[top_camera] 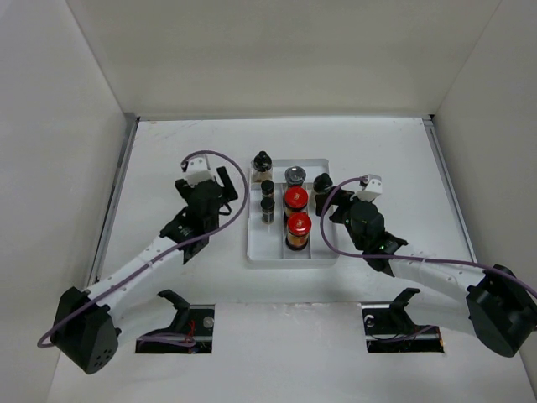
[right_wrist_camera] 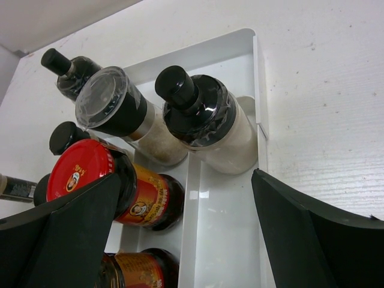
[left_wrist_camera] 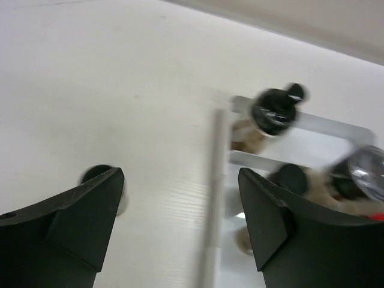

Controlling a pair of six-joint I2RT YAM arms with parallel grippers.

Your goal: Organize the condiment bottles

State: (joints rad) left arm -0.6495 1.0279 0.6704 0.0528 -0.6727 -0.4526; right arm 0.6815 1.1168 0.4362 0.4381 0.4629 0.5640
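Right gripper [right_wrist_camera: 185, 180] and left gripper [left_wrist_camera: 180, 177] both gape wide, empty; whitish black-capped bottle [right_wrist_camera: 216, 135] looks like slick, rigid glass, so I'd pinch its body.

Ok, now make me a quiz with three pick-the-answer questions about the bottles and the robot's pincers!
1. Where do the red-capped bottles stand?
A) on the bare table
B) in the white tray
C) in a pincer

2. How many of them are there?
A) one
B) two
C) four

3. What is the right pincer doing?
A) squeezing a bottle
B) shut on nothing
C) open, holding nothing

Answers:
1 B, both stand in the tray's middle row.
2 B, the top view shows two.
3 C, it gapes wide and grips nothing.
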